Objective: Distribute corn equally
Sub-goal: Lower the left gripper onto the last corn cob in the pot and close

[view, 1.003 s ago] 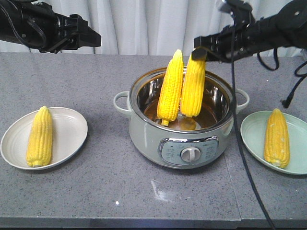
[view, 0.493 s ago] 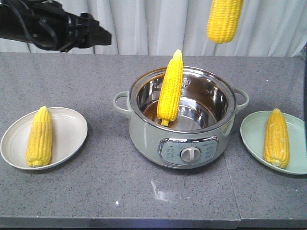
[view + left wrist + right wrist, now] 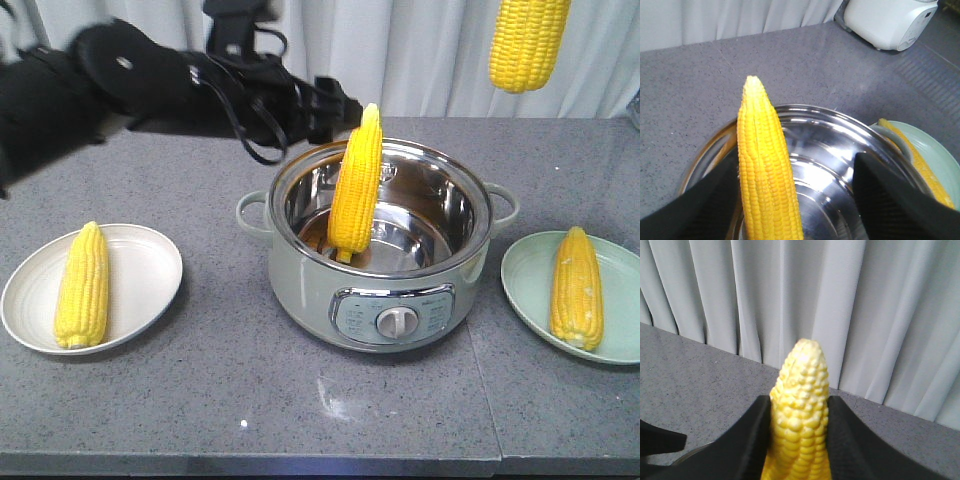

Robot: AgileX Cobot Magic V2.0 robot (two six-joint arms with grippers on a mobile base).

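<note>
Four whole, husked, bright-yellow corn cobs are split three ways. The white-plate cob (image 3: 82, 285) lies flat on the round white plate (image 3: 150, 262) at the left of the speckled grey bench (image 3: 200, 390). The green-plate cob (image 3: 577, 287) lies flat on the round pale-green plate (image 3: 520, 275) at the right. Between them stands the pale-green electric pot with a polished steel bowl (image 3: 300, 285). Inside it the leaning cob (image 3: 356, 185) stands nearly upright, butt on the bottom and pale tip above the rim. The lifted cob (image 3: 528, 42) hangs high over the bench, right of the pot and roughly above the gap between pot and green plate. The right gripper (image 3: 799, 412) is clenched on its flanks, with one end poking out past the black fingers. The left gripper (image 3: 796, 165) is spread wide around the upper part of the leaning cob: one jaw is just beside it, the other well apart, and nothing is grasped. With one cob on each plate, each plate likely needs one more. The cobs look stiff and fairly weighty. Their kernel rows should give the pads some bite, but the round, tapered body could swivel or slide toward the thin end. The hold should go across the thick part below the tip. A nudge before closing could topple the leaning cob.
</note>
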